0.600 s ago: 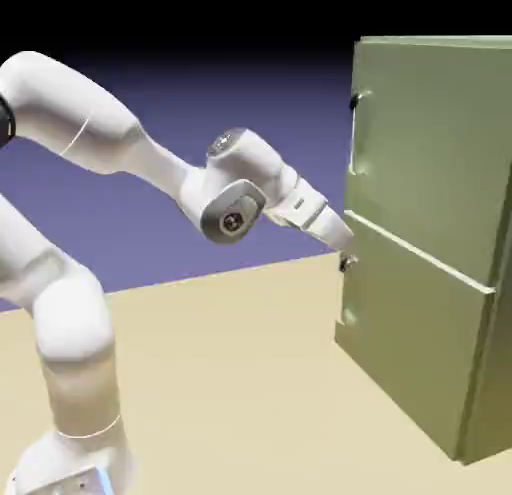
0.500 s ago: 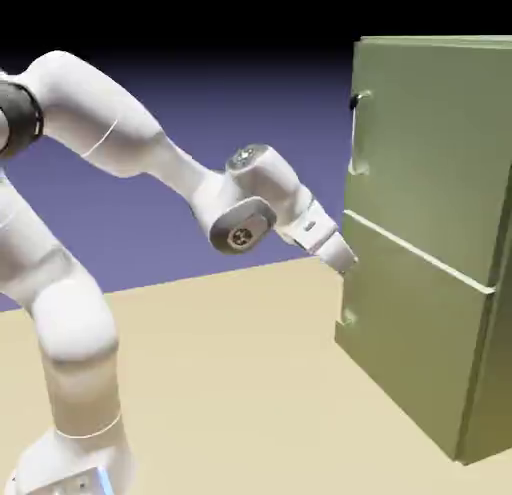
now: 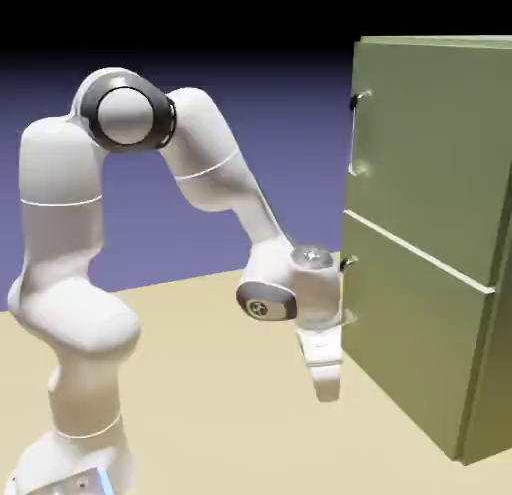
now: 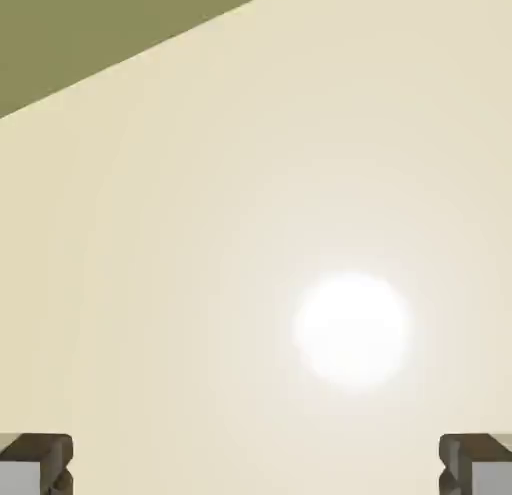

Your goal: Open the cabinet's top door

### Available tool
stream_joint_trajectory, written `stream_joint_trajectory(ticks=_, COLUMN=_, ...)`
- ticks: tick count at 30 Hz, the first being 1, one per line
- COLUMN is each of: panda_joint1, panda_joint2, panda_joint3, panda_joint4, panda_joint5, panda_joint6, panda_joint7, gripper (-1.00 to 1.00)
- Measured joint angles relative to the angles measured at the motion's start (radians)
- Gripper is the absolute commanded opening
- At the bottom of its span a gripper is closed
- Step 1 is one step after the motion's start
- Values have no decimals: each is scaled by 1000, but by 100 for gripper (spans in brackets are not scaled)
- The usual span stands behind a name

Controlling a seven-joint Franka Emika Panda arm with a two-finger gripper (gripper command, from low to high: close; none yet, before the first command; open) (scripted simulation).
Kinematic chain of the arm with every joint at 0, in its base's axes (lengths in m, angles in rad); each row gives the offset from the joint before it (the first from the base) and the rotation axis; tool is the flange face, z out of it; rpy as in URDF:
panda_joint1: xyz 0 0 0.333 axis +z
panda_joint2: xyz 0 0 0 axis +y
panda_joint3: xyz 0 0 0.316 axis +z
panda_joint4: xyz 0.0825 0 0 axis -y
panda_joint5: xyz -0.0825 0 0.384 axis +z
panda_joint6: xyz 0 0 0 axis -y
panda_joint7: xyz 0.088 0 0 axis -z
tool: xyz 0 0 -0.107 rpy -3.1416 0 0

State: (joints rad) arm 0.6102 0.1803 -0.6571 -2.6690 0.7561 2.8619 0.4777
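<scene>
Claw (image 4: pixel 256 465) fingers stand wide apart and released, with only the pale surface (image 3: pixel 220 403) showing between them in the hand view. That surface, the largest thing around, spreads beneath everything and carries a round white glare (quite a bright one) in the hand view. On the exterior view's right rises the tall olive-green cabinet (image 3: pixel 430 243), a corner of green also filling the hand view's top left. On the exterior view's left, the white arm (image 3: pixel 62 203) arches up and over, then bends down so that its hand (image 3: pixel 320 348) points at the surface, in front of the cabinet's lower part in the picture. The top door (image 3: pixel 430 143) is the cabinet's upper panel, lying shut above the lower door (image 3: pixel 410 333), a pale line between the two. Smallest are the bar handles: the upper one (image 3: pixel 352 133) upright at the top door's left edge, the lower one (image 3: pixel 347 266) partly hidden by the arm.
</scene>
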Motion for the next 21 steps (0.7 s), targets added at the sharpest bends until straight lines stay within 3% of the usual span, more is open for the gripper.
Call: stream_joint_trajectory(ticks=21, panda_joint1=607, panda_joint2=761, panda_joint3=-667, panda_joint4=143, panda_joint5=767, panda_joint6=-178, panda_joint7=-267, gripper=0)
